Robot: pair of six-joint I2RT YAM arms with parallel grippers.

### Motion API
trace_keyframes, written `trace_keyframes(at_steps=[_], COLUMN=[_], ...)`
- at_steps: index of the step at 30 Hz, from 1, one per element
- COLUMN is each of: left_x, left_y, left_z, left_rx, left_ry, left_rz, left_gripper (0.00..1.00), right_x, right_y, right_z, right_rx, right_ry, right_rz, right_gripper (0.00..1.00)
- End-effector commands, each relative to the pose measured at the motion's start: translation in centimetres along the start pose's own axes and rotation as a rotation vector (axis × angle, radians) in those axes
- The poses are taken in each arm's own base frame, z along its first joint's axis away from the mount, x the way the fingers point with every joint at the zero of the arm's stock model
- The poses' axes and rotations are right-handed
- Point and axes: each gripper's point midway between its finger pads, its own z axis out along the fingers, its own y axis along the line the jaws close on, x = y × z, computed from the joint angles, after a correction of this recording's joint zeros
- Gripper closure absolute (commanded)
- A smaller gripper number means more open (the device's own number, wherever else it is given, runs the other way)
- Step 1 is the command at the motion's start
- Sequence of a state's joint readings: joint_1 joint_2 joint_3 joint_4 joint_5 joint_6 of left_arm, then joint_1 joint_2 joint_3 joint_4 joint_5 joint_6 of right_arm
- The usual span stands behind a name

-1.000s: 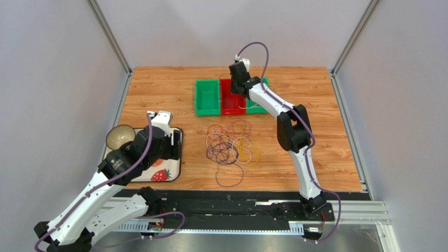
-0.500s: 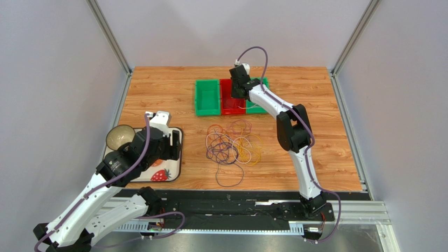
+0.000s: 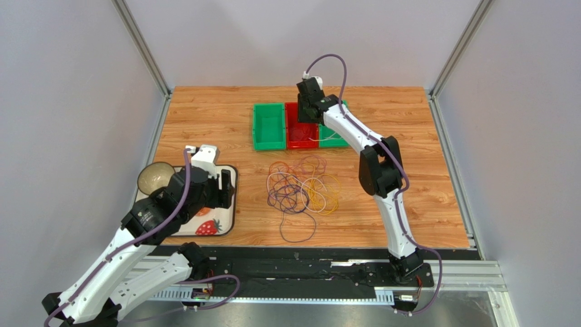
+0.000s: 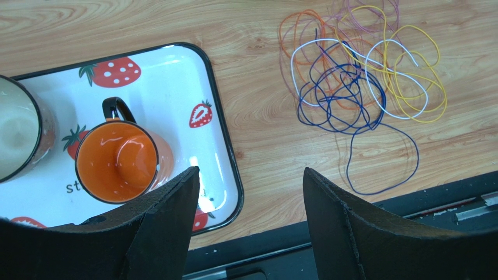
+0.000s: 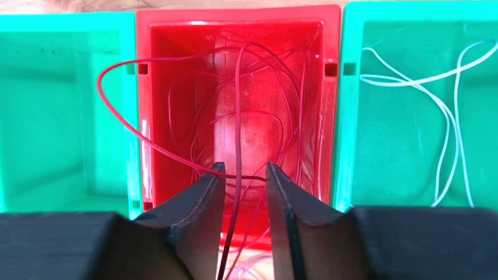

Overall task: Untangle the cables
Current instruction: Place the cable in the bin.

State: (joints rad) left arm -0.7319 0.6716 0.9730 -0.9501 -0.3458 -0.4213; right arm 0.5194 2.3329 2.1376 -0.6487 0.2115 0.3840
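Above the red plastic bin [image 5: 234, 13], the right jaws stand parted around a thin red cable [image 5: 238, 116] that should drop wholly inside before lifting; left jaws gape empty.

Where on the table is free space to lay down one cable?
Bare tabletop lies left of the left green bin, beyond the strawberry tray, and between the tray and the cable pile. Crowded: the pile itself and the bin row.
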Motion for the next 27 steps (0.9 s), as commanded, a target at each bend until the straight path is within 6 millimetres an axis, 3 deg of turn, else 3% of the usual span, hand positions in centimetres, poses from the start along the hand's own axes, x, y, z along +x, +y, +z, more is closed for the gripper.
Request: trace_keyframes(at_steps=[1, 10, 18, 24, 27], left_x=[-0.4, -0.5, -0.6, -0.6, -0.6], left_y=[-0.1, -0.2, -0.2, -0.2, -0.2], left_z=[-0.3, -0.6, -0.7, -0.7, -0.7], left_rx=[0.013, 0.026, 0.029, 0.030, 0.028], left_ry=[-0.022, -0.037, -0.042, -0.043, -0.044], left_rz=[-0.006, -0.011, -0.012, -0.012, -0.014], left_gripper=[0.27, 0.27, 0.27, 0.27, 0.27], right_x=[-4.2, -5.3, -5.6, -5.1, -4.7], right_y=[0.8, 1.3, 2.9, 2.8, 2.8], right_z=[-4.4, -7.4, -7.7, -6.3, -5.8], right_rx=[-0.039, -0.082, -0.161, -0.148, -0.142], right_ry=[-0.085, -0.105, -0.103, -0.082, -0.073], right_rz=[-0.007, -0.003, 0.019, 0.024, 0.023], right_gripper=[0.61, 0.45, 0.44, 0.71, 0.73])
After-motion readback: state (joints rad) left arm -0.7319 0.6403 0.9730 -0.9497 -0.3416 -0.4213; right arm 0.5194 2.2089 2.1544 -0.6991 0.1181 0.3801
